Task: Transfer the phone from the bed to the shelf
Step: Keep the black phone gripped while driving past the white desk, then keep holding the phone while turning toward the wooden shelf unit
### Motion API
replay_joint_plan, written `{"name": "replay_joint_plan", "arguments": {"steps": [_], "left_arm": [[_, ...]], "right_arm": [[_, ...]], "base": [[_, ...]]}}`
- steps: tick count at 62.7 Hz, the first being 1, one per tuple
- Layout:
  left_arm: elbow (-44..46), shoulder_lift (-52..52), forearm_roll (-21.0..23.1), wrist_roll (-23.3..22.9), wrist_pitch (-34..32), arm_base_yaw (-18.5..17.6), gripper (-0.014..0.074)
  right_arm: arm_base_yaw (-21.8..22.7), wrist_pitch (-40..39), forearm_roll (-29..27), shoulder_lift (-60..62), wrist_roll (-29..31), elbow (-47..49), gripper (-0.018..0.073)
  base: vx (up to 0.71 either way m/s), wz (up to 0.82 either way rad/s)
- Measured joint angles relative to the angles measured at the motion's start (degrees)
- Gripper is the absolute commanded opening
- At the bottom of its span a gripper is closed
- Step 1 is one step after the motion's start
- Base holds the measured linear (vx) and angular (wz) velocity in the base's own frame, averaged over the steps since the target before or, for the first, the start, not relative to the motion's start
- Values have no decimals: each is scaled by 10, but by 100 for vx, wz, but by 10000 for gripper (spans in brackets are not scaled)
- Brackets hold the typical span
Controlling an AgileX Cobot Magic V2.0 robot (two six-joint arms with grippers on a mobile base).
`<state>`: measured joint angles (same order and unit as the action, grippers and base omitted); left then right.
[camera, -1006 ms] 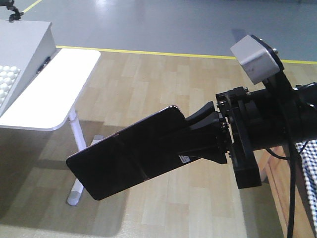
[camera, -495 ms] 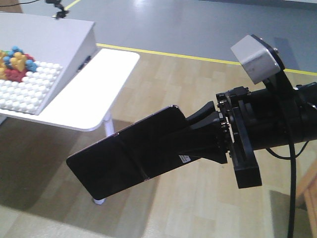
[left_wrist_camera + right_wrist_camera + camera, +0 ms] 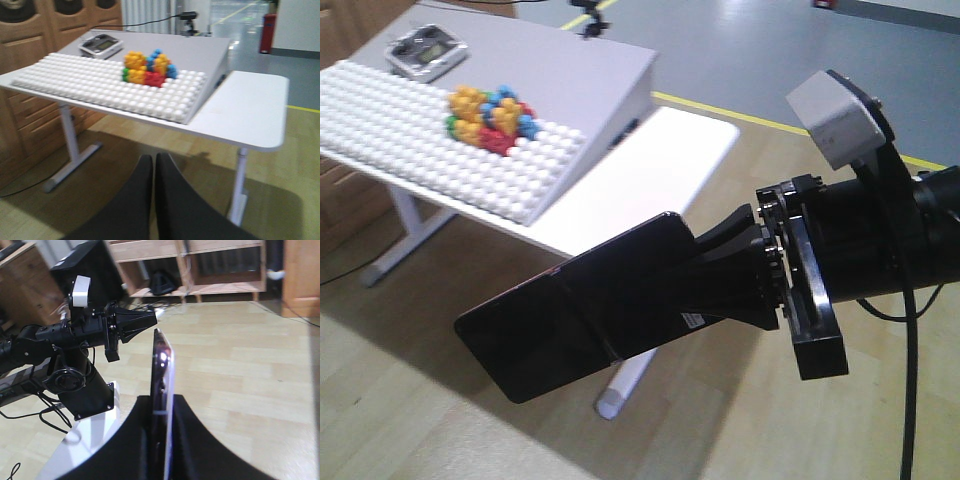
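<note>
- A white rectangular tabletop with rounded corners (image 3: 670, 165) is standing on white metal legs on the floor.
- A grey wedge-shaped board faced with rows of white round studs (image 3: 410, 120) is lying slanted on the tabletop, leaving one end of it bare.
- A cluster of yellow, blue, red and green toy blocks (image 3: 488, 112) is sitting on the studs, near their upper edge.
- A small silver-grey handheld device (image 3: 425, 52) is resting on the board's smooth grey upper part.
- A pale wood-plank floor (image 3: 410, 400) is meeting a grey floor (image 3: 750, 50) along a yellow line (image 3: 760, 122).
- A light natural-wood shelving unit (image 3: 225, 288) is standing on the plank floor in the right wrist view, and a dark rounded object (image 3: 161, 282) is sitting in one of its lower compartments.
</note>
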<state>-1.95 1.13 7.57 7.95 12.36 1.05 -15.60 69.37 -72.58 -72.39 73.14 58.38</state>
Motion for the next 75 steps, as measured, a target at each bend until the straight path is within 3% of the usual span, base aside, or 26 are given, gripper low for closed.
{"name": "replay_joint_plan", "arguments": {"steps": [75], "left_arm": [[0, 0, 0, 0, 0, 0, 1]], "right_arm": [[0, 0, 0, 0, 0, 0, -1]], "base": [[17, 48]]}}
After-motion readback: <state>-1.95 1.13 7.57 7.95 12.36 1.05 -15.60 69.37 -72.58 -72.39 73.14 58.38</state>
